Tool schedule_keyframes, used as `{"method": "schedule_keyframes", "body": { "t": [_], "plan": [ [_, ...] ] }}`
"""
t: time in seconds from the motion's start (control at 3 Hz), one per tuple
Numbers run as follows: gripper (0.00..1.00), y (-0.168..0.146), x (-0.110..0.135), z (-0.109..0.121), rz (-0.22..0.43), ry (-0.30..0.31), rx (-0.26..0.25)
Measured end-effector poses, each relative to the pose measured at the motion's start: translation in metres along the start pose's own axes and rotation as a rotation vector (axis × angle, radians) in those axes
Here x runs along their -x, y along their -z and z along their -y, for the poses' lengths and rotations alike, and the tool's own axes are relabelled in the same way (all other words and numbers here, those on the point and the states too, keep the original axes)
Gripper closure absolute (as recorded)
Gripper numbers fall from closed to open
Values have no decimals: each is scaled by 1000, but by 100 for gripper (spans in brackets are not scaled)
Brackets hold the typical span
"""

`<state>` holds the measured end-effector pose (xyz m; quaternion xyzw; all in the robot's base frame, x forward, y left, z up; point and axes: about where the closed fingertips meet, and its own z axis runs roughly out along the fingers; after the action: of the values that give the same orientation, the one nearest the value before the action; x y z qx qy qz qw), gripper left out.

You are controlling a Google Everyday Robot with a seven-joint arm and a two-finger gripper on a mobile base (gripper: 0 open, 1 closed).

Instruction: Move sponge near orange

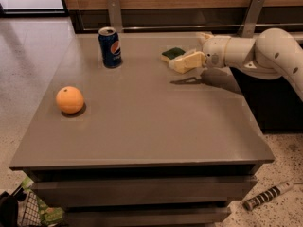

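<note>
The sponge [172, 53], dark green on top with pale yellow foam below, lies on the grey table [142, 126] at the back, right of centre. My cream-yellow gripper [183, 62] reaches in from the right and sits low over the sponge's right front part, hiding that part. Its shadow falls on the table just in front. The orange [69, 100] rests on the table's left side, far from the sponge and the gripper.
A blue Pepsi can [110, 47] stands upright at the back left, between the orange and the sponge. Two metal brackets [113, 12] rise behind the table. A striped tool [268, 195] lies on the floor at lower right, a basket [28, 212] at lower left.
</note>
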<state>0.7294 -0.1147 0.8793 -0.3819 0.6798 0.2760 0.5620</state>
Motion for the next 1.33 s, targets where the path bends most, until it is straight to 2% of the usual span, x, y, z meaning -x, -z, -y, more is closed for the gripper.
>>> {"method": "schedule_keyframes", "body": {
  "t": [0.33, 1.0, 1.33],
  "plan": [
    [0, -12, -16, -1, 18, -27, -14],
    [0, 4, -35, 14, -38, -34, -81],
    [0, 3, -39, 16, -47, -34, -86]
  ]
}}
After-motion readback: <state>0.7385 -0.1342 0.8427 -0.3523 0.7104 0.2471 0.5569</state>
